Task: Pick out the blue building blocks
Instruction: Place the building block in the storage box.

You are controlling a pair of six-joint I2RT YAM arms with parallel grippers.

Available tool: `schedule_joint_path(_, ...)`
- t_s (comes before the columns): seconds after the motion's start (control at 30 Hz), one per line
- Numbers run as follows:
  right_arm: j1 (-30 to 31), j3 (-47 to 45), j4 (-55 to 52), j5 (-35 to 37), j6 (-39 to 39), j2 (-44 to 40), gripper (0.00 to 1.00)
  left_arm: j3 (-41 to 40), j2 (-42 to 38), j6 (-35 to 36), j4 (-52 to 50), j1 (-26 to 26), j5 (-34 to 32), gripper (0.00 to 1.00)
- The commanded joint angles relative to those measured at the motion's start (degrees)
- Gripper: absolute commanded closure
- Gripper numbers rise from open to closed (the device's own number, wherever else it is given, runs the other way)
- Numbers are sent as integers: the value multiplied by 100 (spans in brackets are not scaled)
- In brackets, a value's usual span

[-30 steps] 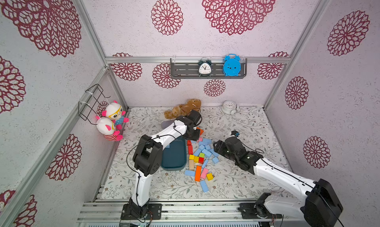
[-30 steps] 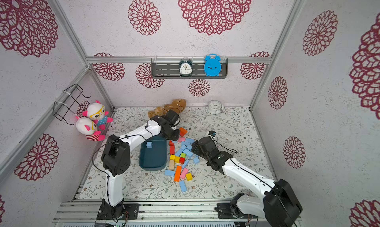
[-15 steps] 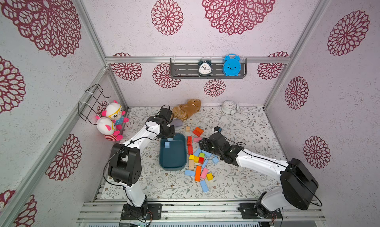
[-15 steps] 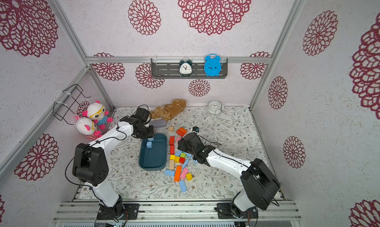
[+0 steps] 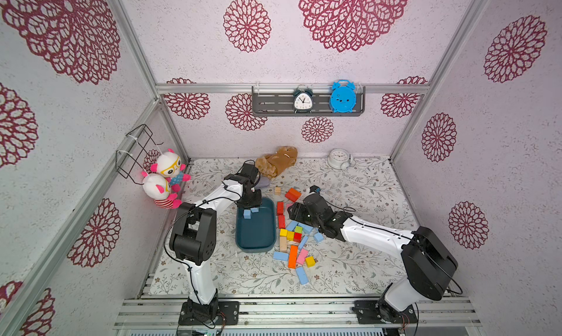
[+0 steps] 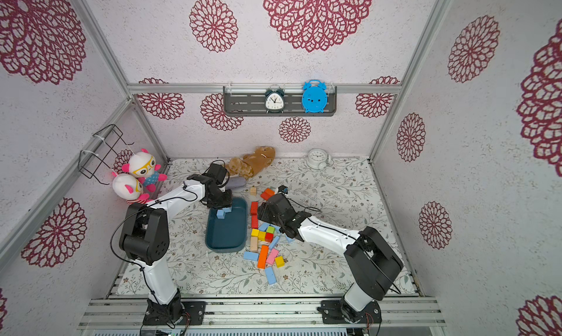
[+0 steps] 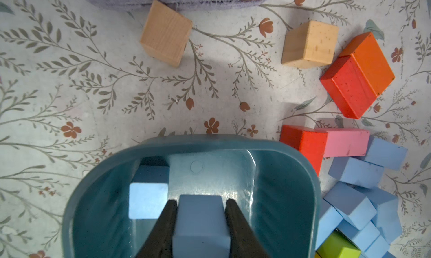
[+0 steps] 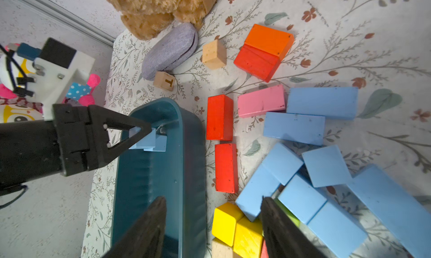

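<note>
My left gripper is shut on a light-blue cube, low inside the far end of the dark teal tray. A second blue cube lies in the tray beside it. Both top views show this gripper over the tray. More blue building blocks lie heaped on the mat right of the tray, and others lie nearer the front. My right gripper hangs open over the tray's right rim and the heap's edge, holding nothing.
Red, orange, pink, yellow and tan blocks are mixed among the blue ones. A grey pouch, a brown plush and a white clock sit at the back. Two plush dolls hang on the left wall.
My left arm has swung left from the block heap to the tray's far end, carrying the blue cube. My right gripper has moved left, toward the tray.
</note>
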Motion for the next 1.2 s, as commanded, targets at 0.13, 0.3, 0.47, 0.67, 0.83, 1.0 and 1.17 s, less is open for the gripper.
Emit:
schedule_joint_path(0.13, 93, 411, -73, -27, -224, 116, 32, 26, -13, 37, 85, 6, -142, 48)
schedule_joint_path(0.3, 142, 822, -386, -42, -371, 291, 32, 91, -274, 116, 42, 27, -136, 42)
schedule_joint_path(0.47, 251, 1476, -503, -289, -397, 875, 32, -314, -992, 186, 386, 415, 0, 28)
schedule_joint_path(0.67, 351, 3133, -1341, -743, -795, 2180, 31, -1214, -1517, -269, 892, 1605, 704, 27)
schedule_joint_path(0.83, 367, 4039, -1662, -1021, -1065, 3089, 29, -2027, -1891, -641, 1479, 2242, 1203, 25)
schedule_joint_path(1.0, 365, 5034, -2066, -907, -1324, 3968, 29, -2343, -2012, -727, 1743, 2356, 1391, 24)
schedule_joint_path(1.17, 353, 5581, -2081, -881, -1377, 4452, 30, -2428, -1968, -811, 1802, 2356, 1563, 24)
